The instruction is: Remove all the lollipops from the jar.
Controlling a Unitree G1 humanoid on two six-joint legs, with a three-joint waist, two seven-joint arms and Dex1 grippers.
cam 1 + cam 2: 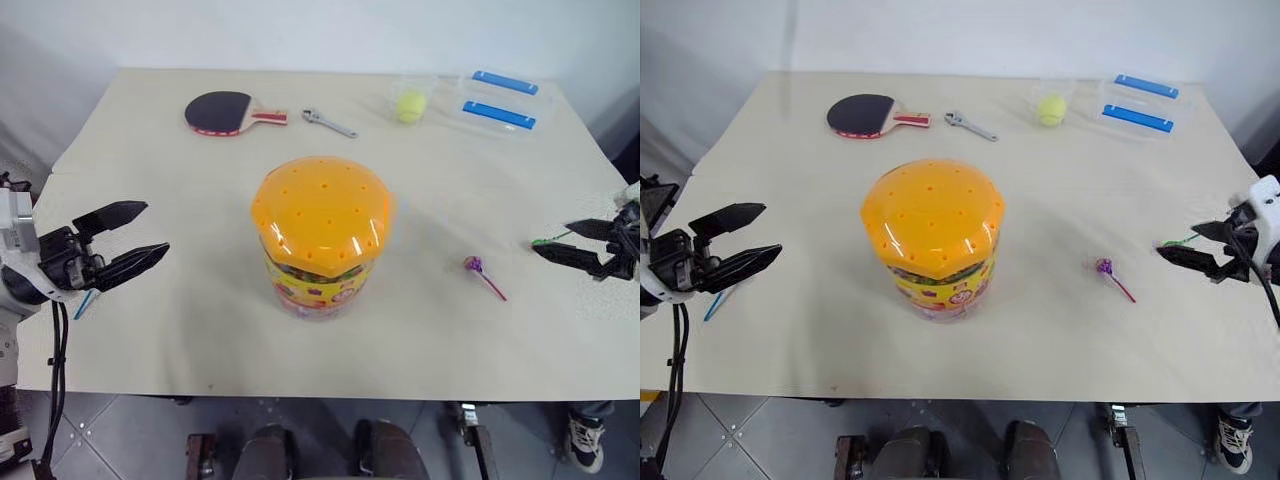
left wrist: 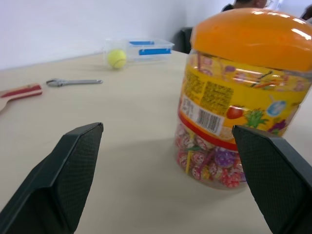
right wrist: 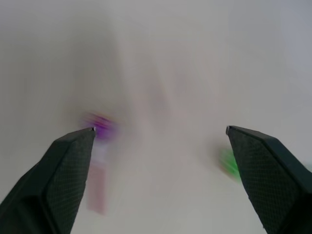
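Black fingers of the left gripper (image 1: pixel 128 240) stand spread wide at the left edge of the table (image 1: pixel 200 330), holding nothing and pointing toward the middle. Just under that gripper a thin blue stick (image 1: pixel 85 303) lies on the tabletop (its head is hidden, so I cannot tell what it belongs to). Farther back sit a red-and-black table tennis paddle (image 1: pixel 222 111) and a small metal wrench (image 1: pixel 329 122) beside it.

Dead centre stands the jar (image 1: pixel 320 235), upright, its domed orange lid on and dotted with small holes; through the clear wall below the yellow-red label a heap of wrapped lollipops (image 2: pixel 207 163) shows at the bottom. Behind it, toward the far right corner, a yellow-green ball (image 1: pixel 410 105) rests next to a clear box with two blue strips (image 1: pixel 497 103).

Right of the jar, well apart from it, one lollipop (image 1: pixel 476 268) with a purple head lies on the table, stick pointing toward the near edge. Near the right edge a green stick (image 1: pixel 549 239) lies just beside the right gripper (image 1: pixel 560 240), whose jaws are parted and empty, aimed inward over the table.
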